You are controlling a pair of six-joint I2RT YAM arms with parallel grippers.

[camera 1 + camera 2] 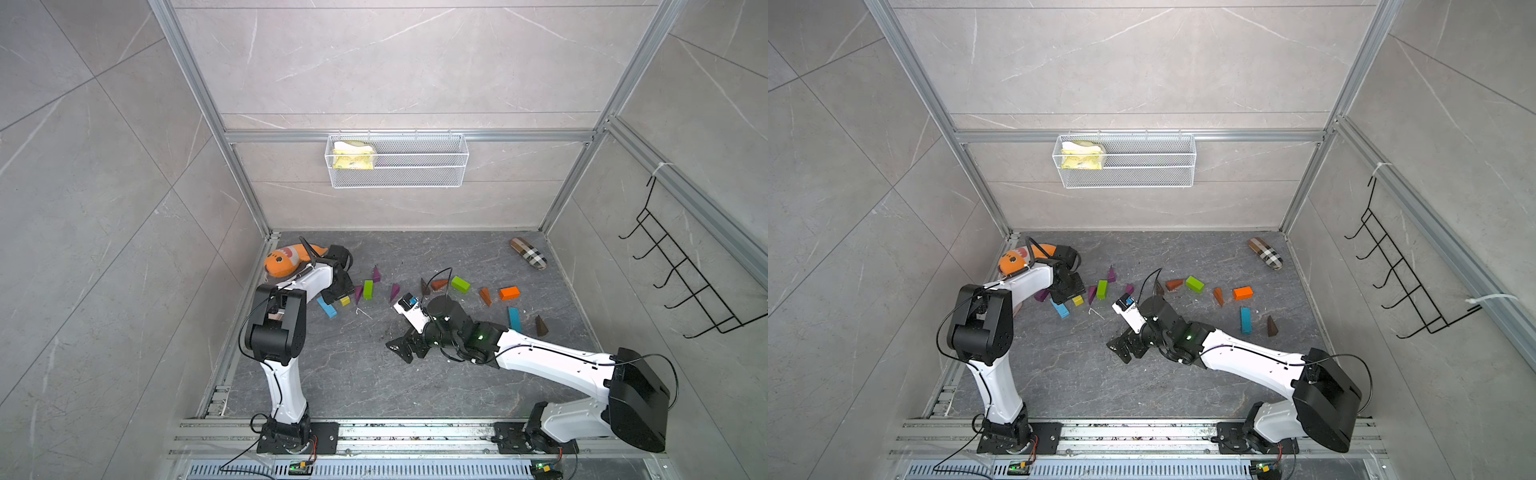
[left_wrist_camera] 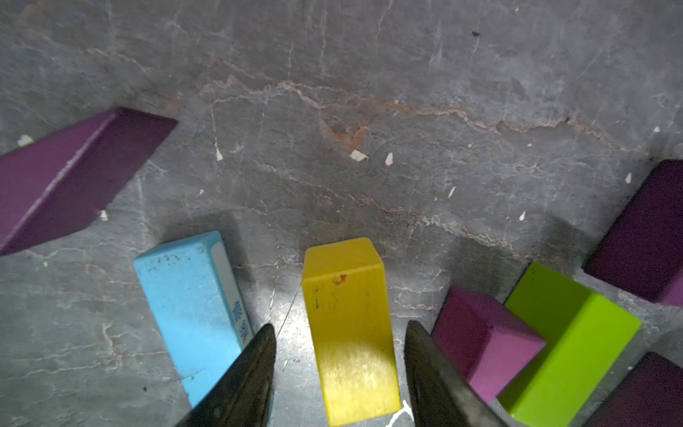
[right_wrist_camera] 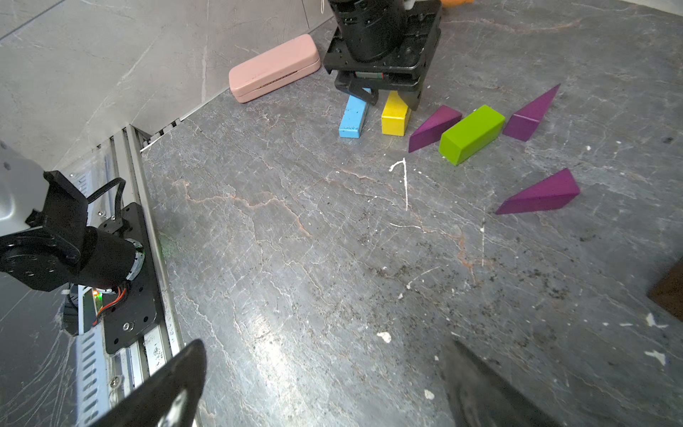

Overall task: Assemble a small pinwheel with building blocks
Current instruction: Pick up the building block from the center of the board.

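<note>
On veined grey stone, boxy yellow block, purple wedge

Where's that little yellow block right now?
On the robot's left, the yellow block sits between the open jaws of the left gripper in the left wrist view, a light-blue bar beside it.

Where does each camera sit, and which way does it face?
Top views: high over the near edge, looking down at the table; left arm and right arm show.
Left wrist: on the left arm, looking down; left gripper straddles the yellow block.
Right wrist: on the right arm, low, looking across at the left gripper; open right gripper shows.
Shared: both wrist views show the yellow block, blue bar, green block.
</note>
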